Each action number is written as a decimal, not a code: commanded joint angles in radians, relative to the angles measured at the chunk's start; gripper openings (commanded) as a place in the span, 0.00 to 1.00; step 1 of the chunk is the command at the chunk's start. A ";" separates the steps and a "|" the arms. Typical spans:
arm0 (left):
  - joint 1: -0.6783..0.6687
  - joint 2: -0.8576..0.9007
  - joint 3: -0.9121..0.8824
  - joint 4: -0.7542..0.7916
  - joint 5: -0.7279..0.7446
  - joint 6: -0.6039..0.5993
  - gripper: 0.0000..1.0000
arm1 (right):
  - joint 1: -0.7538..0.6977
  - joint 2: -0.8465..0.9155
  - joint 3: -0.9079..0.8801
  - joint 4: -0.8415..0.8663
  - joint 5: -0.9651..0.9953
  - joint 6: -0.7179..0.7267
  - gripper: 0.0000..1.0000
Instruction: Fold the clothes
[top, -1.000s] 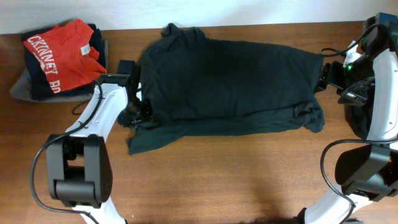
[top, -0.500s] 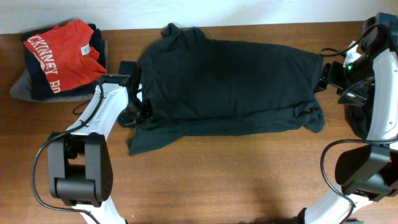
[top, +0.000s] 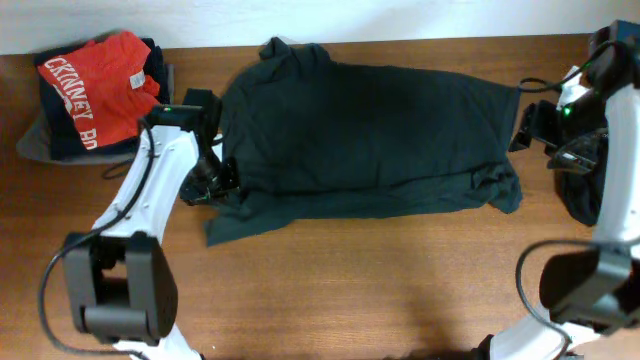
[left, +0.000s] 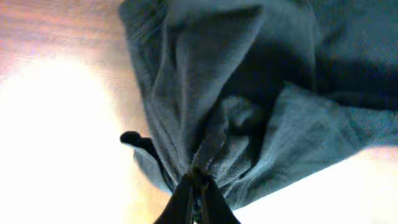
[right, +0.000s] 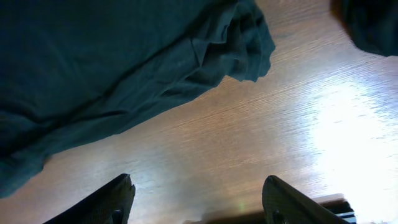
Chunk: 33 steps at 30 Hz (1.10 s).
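A dark grey-green T-shirt (top: 370, 135) lies spread across the back half of the wooden table, with its lower edge folded up. My left gripper (top: 213, 186) is at the shirt's left side, shut on a bunched pinch of the fabric. In the left wrist view the cloth (left: 249, 93) gathers into the closed fingertips of the left gripper (left: 198, 182). My right gripper (top: 524, 124) hangs beside the shirt's right edge. Its jaws stand open over bare wood with nothing between them. In the right wrist view the shirt (right: 112, 62) lies ahead of the right gripper (right: 199, 196).
A stack of clothes sits at the back left corner, a red shirt with white lettering (top: 100, 85) on top of dark garments (top: 55, 145). Another dark cloth (top: 575, 195) hangs at the table's right edge and shows as a dark cloth (right: 373, 25) in the right wrist view.
My left gripper has closed on the shirt's left edge and its arm has shifted a little up and left. The right arm has barely moved.
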 joint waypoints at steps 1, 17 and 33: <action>0.004 -0.056 0.025 -0.047 -0.018 0.006 0.11 | 0.003 -0.131 -0.005 -0.006 0.023 0.000 0.72; 0.004 -0.055 0.010 -0.166 -0.130 0.006 0.87 | 0.004 -0.321 -0.409 0.082 0.020 0.008 0.77; -0.012 -0.055 -0.248 -0.072 -0.054 0.077 0.68 | 0.003 -0.317 -0.526 0.274 -0.029 0.008 0.78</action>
